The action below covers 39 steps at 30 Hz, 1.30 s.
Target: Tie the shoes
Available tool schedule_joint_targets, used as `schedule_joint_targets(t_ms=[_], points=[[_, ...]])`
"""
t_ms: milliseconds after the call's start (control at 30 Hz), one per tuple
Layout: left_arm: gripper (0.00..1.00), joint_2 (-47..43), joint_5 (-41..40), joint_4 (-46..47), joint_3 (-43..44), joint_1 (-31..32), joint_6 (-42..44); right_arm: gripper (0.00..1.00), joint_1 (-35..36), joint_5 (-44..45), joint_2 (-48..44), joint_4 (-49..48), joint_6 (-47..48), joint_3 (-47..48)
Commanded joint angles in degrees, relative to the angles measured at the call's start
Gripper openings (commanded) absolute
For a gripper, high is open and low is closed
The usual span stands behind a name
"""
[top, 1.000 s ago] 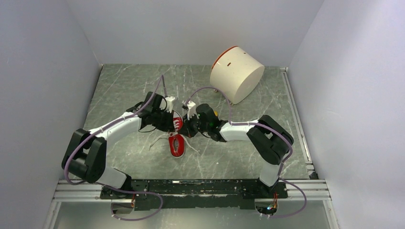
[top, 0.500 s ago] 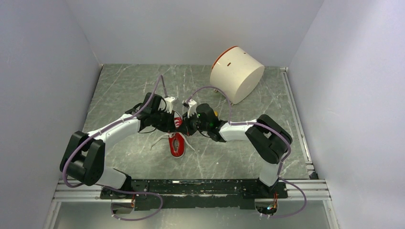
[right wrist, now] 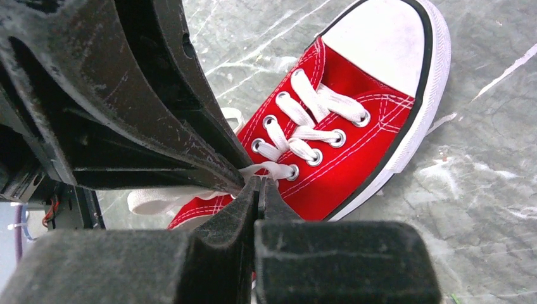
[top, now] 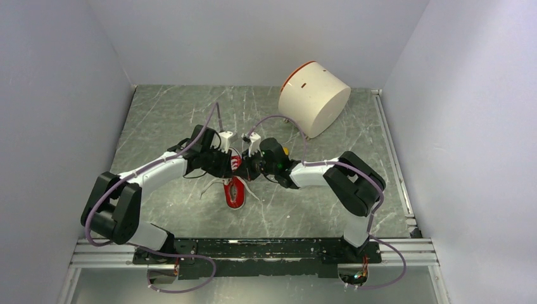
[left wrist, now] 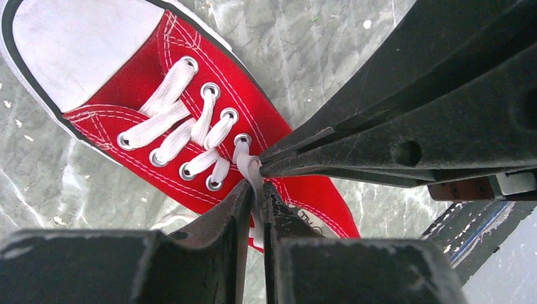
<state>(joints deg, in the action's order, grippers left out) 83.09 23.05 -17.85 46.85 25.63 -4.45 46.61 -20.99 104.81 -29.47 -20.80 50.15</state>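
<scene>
Sneaker (top: 235,192) seen mid-worktop (top: 164,114), toe toward 12 o'clock. Lace (left wrist: 252,166) pinched by clenched right jaws. Left jaws narrowly parted around it, grip cannot be told. Knot judged unstarted; regrasp and crossing pull needed.

Shifted left tool (left wrist: 256,189) a little toward counter's (top: 164,120) near-right corner; eased its jaws narrowly apart around the white lace (left wrist: 246,158).

Left arm (top: 158,170) and right arm (top: 315,172): white link shells were joined by bulky black joint housings (top: 117,212); a lilac cable (top: 87,218) looped along each. The jaws were black, scuffed and tapered to thin points.
</scene>
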Motion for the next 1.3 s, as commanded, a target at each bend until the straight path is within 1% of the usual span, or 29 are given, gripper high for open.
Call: schedule_joint_targets(t_ms=[0,133,200,233,300,367,533,733,800,900,1033,1267], points=[[0.15,1.11,-1.53,0.44,0.23,0.21,2.02,0.0,-0.17,-0.1,1.16,-1.73,-0.61,1.1],[0.08,1.94,-2.4,0.29,0.74,0.21,2.9,0.0,-0.2,-1.2,0.63,-1.05,-0.58,1.18],[0.07,2.14,-3.09,-0.09,0.98,0.21,3.66,0.0,-0.2,-1.02,-0.47,-0.12,-0.39,1.01],[0.06,2.21,-3.36,-0.39,1.09,0.21,3.73,0.02,-0.27,-0.5,-1.01,0.69,-0.09,1.0],[0.05,2.1,-3.38,-0.52,1.14,0.21,5.81,0.13,-0.82,-0.61,-1.44,2.34,0.67,1.44],[0.05,1.81,-3.11,-0.48,1.13,0.21,6.27,0.18,-1.23,-0.84,-1.32,3.22,1.71,2.01],[0.05,1.38,-2.88,-0.63,1.07,0.21,6.73,0.25,-2.37,-1.63,0.49,4.98,4.33,4.98],[0.05,0.67,-2.88,-0.53,0.89,0.21,7.31,0.31,-2.39,-6.38,3.66,6.27,7.59,7.97],[0.05,0.26,-2.88,-0.53,0.72,0.21,7.42,0.31,-2.39,-7.44,4.47,6.34,7.72,8.41],[0.05,-0.03,-2.51,-0.21,0.61,0.22,7.39,0.28,-2.34,-8.35,5.44,6.45,7.53,8.9],[0.05,0.17,-2.27,-0.46,0.91,0.21,7.41,0.26,-2.4,-6.79,5.87,5.98,7.06,8.38],[0.05,-0.01,-2.17,-0.61,1.3,0.21,7.4,0.27,-2.29,-7.79,7.0,6.49,7.57,9.3]])
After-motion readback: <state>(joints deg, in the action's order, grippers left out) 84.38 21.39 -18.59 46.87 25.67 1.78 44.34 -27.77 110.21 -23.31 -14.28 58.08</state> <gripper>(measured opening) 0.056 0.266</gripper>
